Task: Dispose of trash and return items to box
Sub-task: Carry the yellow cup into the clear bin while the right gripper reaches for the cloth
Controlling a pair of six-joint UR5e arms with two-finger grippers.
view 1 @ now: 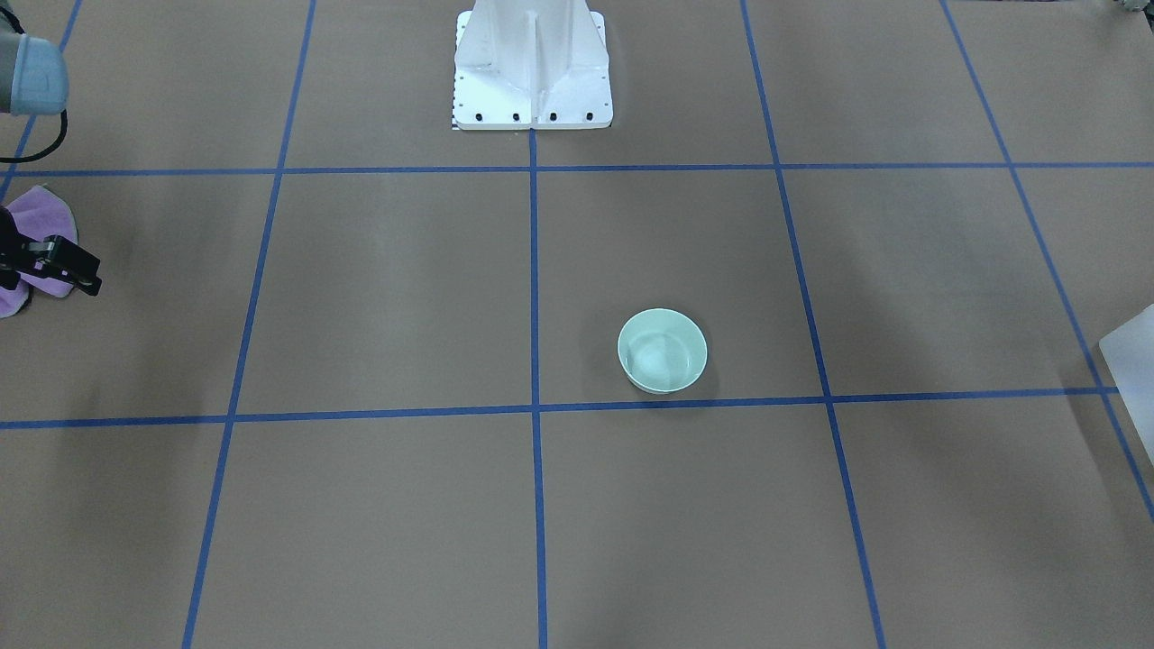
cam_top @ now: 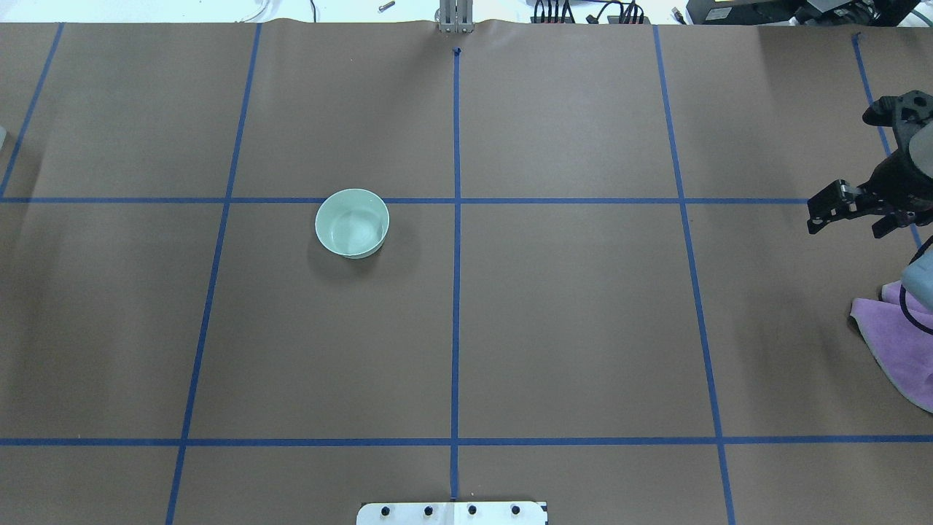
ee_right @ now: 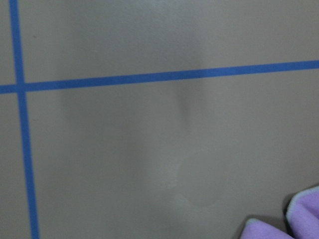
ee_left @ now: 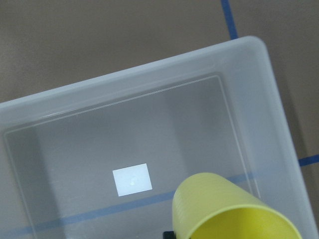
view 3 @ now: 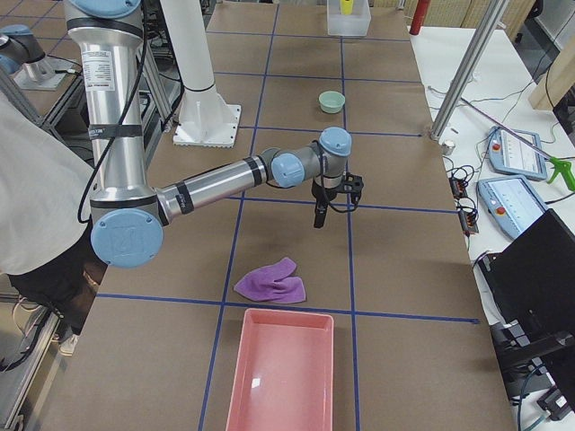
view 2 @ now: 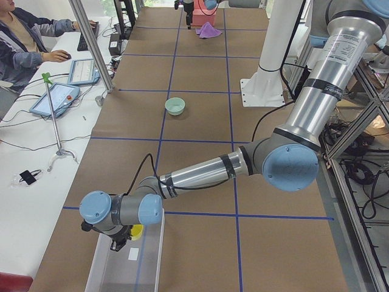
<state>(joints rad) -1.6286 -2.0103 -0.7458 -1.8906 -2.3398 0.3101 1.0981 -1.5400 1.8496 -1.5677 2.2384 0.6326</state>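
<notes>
My left gripper (view 2: 126,238) is shut on a yellow cup (ee_left: 234,214) and holds it over the clear plastic box (ee_left: 259,64) at the table's left end. The cup also shows in the exterior left view (view 2: 137,231). My right gripper (cam_top: 849,222) is open and empty above the table, just beyond a purple cloth (cam_top: 896,343) that lies flat on the brown paper. The cloth's corner shows in the right wrist view (ee_right: 279,226). A pale green bowl (cam_top: 352,222) stands upright and empty near the table's middle.
A pink tray (view 3: 283,377) lies at the table's right end, near the purple cloth (view 3: 269,283). The clear box (view 2: 121,267) holds only a white label (ee_left: 131,180). The robot's white base (view 1: 532,72) stands at the table's edge. Operators' desks run along the far side.
</notes>
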